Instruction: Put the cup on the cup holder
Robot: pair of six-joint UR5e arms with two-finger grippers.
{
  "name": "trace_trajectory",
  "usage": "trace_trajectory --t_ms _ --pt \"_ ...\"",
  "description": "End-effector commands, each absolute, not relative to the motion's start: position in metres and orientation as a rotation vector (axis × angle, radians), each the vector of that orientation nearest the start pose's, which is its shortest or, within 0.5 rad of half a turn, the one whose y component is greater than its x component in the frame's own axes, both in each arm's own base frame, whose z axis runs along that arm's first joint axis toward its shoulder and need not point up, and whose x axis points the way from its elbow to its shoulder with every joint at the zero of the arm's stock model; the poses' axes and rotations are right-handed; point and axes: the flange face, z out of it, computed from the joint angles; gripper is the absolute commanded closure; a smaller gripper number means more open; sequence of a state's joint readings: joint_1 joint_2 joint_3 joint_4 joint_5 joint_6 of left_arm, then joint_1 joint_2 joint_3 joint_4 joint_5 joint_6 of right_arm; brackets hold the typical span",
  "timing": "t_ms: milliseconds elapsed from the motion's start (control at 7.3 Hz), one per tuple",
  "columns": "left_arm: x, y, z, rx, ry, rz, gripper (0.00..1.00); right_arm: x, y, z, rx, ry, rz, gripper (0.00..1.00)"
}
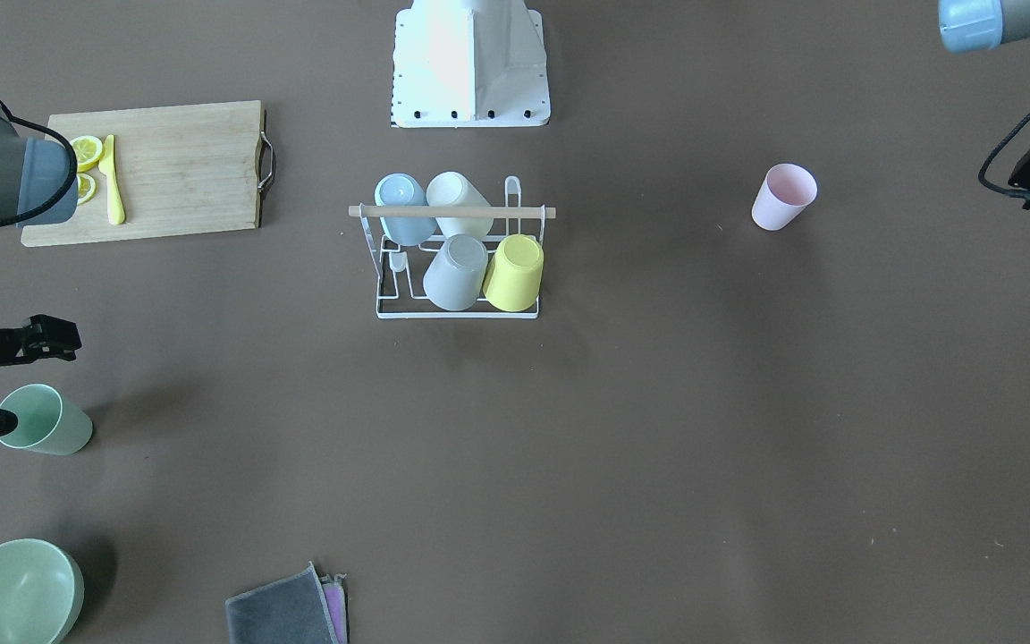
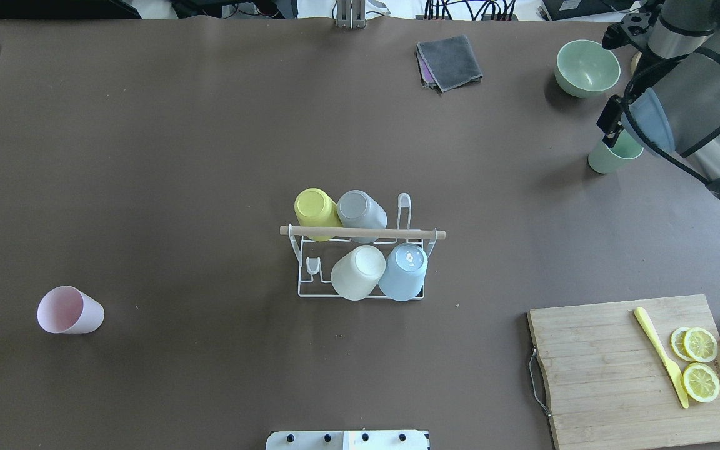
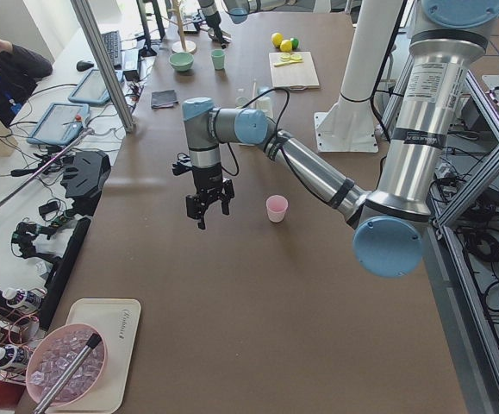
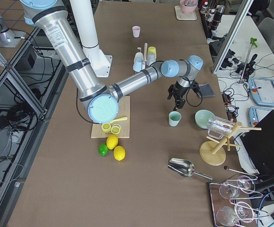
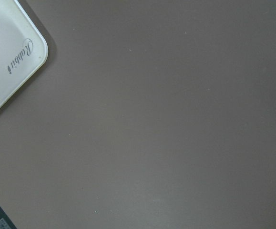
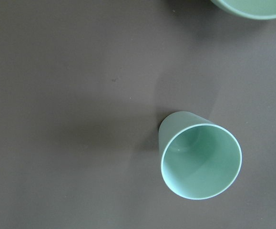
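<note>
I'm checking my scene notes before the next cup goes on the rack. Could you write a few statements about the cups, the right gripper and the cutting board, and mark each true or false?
1. Four cups are on the cup holder. True.
2. The pink cup lies on its side. False: it stands upright on the table, open end up.
3. The right gripper has lifted the green cup. False: the gripper hovers above it, and the cup stands on the table.
4. Lemon slices lie on the cutting board. True.
5. The green bowl sits on the cutting board. False: it is on the table, beyond the green cup.
</note>
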State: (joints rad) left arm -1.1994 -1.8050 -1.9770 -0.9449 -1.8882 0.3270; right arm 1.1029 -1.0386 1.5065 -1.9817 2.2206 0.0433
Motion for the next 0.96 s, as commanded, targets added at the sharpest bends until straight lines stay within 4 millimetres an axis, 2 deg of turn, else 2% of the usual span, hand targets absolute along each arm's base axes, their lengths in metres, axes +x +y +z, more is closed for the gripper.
trace_trajectory --t_ms 0,137,274,411,548,822 --pt "0.147 -0.527 0.415 -0.084 0.243 0.803 0.02 -0.279 -0.647 0.415 -0.121 -0.594 -0.537 0.00" --pt "0.170 -0.527 0.396 -0.080 0.186 0.874 0.02 -0.299 -0.665 0.416 -0.120 -0.568 -0.657 0.00" --pt "0.203 -0.525 0.380 -0.103 0.185 0.972 0.02 -0.305 -0.677 0.419 -0.124 -0.551 -0.717 0.00" --pt "0.228 -0.519 0.362 -0.131 0.182 1.028 0.02 -0.306 -0.679 0.422 -0.116 -0.530 -0.764 0.00" --pt "0.265 -0.504 0.358 -0.144 0.176 1.096 0.02 -0.308 -0.678 0.429 -0.139 -0.525 -0.766 0.03" --pt "0.311 -0.493 0.328 -0.137 0.072 1.193 0.02 -0.318 -0.679 0.429 -0.152 -0.513 -0.781 0.02"
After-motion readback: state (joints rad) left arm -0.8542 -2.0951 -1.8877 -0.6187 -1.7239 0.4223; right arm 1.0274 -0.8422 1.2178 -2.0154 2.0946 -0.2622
